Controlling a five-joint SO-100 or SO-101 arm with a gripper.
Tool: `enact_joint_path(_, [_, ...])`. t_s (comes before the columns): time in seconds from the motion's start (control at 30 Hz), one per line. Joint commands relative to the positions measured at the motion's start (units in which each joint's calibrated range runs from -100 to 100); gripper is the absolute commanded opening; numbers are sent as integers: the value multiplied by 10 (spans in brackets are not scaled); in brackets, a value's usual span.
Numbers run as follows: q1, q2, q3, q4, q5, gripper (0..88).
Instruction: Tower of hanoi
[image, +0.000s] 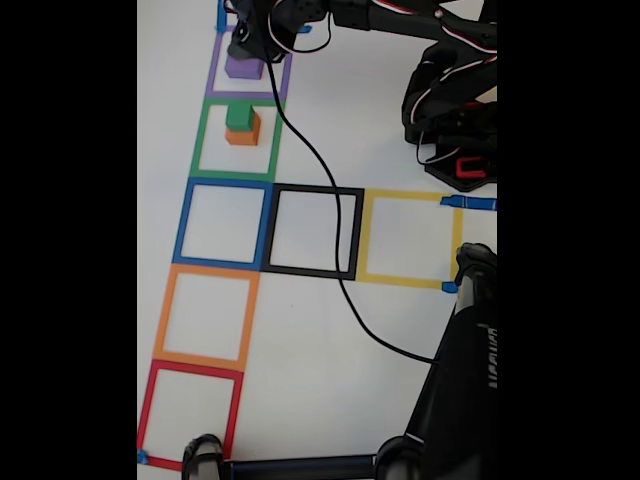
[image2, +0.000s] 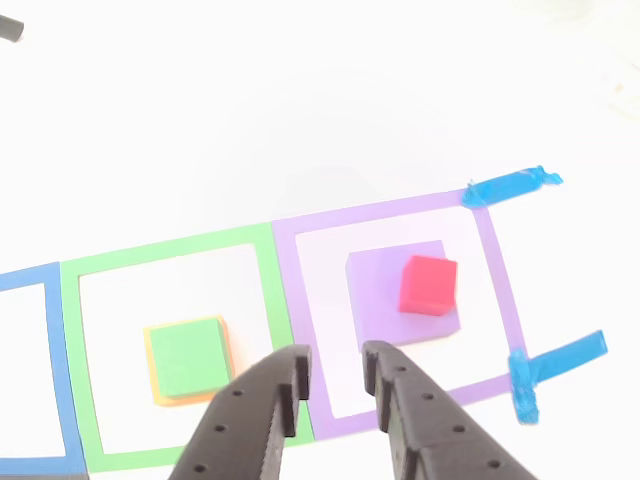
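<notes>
A white table (image: 320, 340) is carrying a column of tape squares in the fixed view: purple (image: 215, 75) at the top, then green (image: 203, 140), blue (image: 183, 220), orange (image: 162, 315) and red (image: 147, 405). A black square (image: 312, 189) is touching the blue one's right side, and a yellow square (image: 405, 196) is adjoining the black. A black cable (image: 330, 240) is trailing across the black square. Blue tape scraps (image2: 510, 186) are sitting beside the purple square's corners in the other view.

The black arm (image: 400, 20) reaches leftward across the top of the fixed view, its gripper (image2: 335, 375) entering the other view from the bottom edge, fingers (image2: 285, 385) slightly parted with nothing between them.
</notes>
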Motion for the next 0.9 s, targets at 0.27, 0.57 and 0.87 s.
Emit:
enact_joint_path(0.27, [128,-11,-333,293,0,12])
enact_joint_path(0.57, [155,44,-520,430,0,12])
enact_joint_path(0.87, [164,71,-514,421,0,29])
